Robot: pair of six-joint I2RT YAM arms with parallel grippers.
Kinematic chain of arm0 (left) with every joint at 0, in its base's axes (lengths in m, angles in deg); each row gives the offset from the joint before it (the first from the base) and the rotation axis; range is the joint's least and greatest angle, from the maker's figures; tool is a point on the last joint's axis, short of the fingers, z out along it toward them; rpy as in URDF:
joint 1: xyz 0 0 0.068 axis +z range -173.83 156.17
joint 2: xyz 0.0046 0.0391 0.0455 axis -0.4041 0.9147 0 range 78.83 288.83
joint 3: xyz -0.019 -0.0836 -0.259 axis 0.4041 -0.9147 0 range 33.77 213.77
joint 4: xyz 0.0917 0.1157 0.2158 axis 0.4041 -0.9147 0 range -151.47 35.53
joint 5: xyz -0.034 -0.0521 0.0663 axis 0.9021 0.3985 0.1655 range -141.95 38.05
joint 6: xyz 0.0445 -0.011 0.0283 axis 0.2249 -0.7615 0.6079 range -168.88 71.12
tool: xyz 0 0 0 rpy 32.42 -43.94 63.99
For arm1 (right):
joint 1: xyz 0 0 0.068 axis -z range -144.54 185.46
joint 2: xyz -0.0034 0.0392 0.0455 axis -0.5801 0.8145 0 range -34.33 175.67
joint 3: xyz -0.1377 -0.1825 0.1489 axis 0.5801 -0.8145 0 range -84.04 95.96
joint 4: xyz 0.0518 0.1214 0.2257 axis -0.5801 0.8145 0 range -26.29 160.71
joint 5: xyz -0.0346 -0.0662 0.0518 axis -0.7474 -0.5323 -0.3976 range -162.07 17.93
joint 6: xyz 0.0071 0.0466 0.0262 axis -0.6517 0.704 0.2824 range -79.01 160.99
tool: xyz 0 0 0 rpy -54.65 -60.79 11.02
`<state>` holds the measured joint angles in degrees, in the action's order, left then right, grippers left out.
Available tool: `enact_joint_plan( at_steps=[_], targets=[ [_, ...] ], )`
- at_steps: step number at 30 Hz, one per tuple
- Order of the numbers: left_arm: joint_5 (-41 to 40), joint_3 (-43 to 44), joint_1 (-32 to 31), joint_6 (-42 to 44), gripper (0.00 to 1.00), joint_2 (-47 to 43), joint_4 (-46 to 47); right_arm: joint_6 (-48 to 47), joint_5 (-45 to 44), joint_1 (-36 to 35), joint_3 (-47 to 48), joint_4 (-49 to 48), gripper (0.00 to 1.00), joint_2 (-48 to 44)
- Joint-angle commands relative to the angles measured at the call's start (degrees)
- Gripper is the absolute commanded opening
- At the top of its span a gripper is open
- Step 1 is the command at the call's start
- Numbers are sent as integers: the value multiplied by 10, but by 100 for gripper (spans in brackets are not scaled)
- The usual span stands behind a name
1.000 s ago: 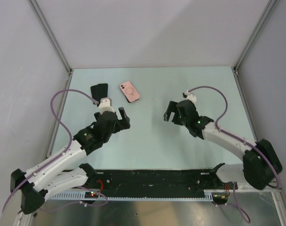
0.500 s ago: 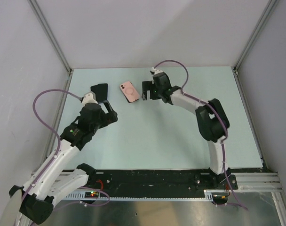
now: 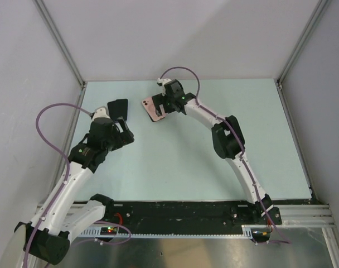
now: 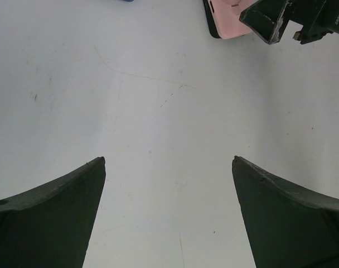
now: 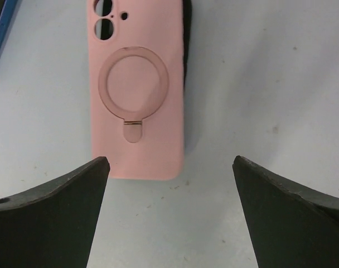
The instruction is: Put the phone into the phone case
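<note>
Checking current state, all positions given from the pink case [image 3: 152,110]. The case lies flat on the far part of the table [image 3: 186,162], back face up: the ring stand and 2 camera cutouts show in the right wrist view. A dark strip runs along 1 long edge of it; can't tell if that is shadow or rim.

Phone [image 3: 118,107] is a dark slab lying flat to the left of the case, apart from it and not touching, so not in the case. The right wrist view catches a blue-edged sliver at the frame corner on that same side of the case; too little shows to say what it is.

Right gripper [image 5: 170,162] sits over the case, fingers spread wide, holding nothing. In its own camera the case end opposite the cutouts shows between the 2 fingers, closer to the one at the left of that view. Can't tell whether the fingertips touch the case or the table.

Left gripper [image 4: 168,162] is left of the case and nearer the arm bases, just on the near side of the phone. Its fingers are spread wide too, with only bare table between them. Its camera looks toward the case: 1 pink corner shows at the top edge, with a black finger of the right gripper just beside it.

The right arm reaches in from the case's right, the left arm from its near left.
</note>
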<state>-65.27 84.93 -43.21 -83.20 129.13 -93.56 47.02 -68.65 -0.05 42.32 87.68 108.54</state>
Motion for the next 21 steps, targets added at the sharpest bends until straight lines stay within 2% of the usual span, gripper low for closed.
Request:
enact_joint_plan(
  at_steps=[1,7,21],
  targets=[
    [22,28,14,25,98,8,-4,-45,-16,-23,69,40,100,34],
    [30,33,23,34,98,12,-4,-57,-30,-35,134,70,100,69],
    [48,39,29,32,98,13,-3,-107,-103,-65,172,94,100,96]
  ],
)
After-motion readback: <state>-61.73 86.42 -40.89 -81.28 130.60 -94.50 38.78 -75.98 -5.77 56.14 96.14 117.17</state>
